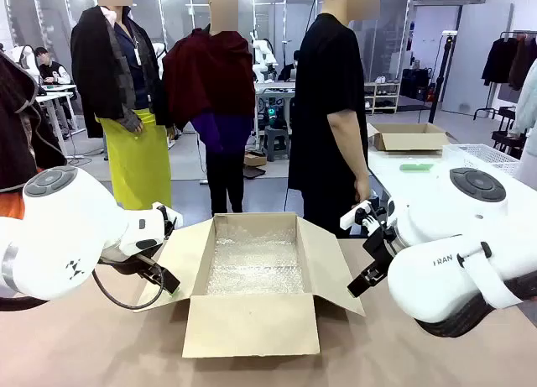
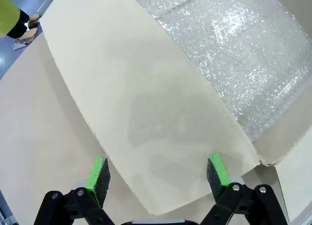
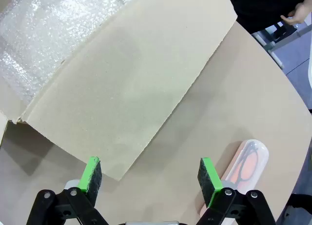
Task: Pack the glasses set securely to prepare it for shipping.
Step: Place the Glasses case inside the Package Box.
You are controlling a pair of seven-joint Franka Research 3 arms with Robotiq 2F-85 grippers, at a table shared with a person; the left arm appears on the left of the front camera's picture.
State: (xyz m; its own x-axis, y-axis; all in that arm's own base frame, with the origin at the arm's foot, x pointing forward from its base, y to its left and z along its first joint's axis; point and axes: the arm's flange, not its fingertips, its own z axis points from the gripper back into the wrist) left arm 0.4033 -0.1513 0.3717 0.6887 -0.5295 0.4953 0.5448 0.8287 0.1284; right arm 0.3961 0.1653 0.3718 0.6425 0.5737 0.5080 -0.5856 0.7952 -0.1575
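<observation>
Spread, empty: left end effector [image 2: 157, 158], right end effector [image 3: 149, 160]. Hazard: flap [image 3: 136, 78] may snag reach for case [image 3: 247, 164], 4 o'clock.

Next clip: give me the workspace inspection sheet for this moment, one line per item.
Surface: brown table, flat.
Job's things: open cardboard box, lined with bubble wrap, centre table; pale pink glasses case on the table outside it, beside the right pincer.
Clutter: nothing seen.
Pincers: left pincer open over the box's left flap; right pincer open over the right flap's edge; both empty.
Cables: black cable loops under the left arm.
Surroundings: person in black at the far side; side table with another box and white basket.
</observation>
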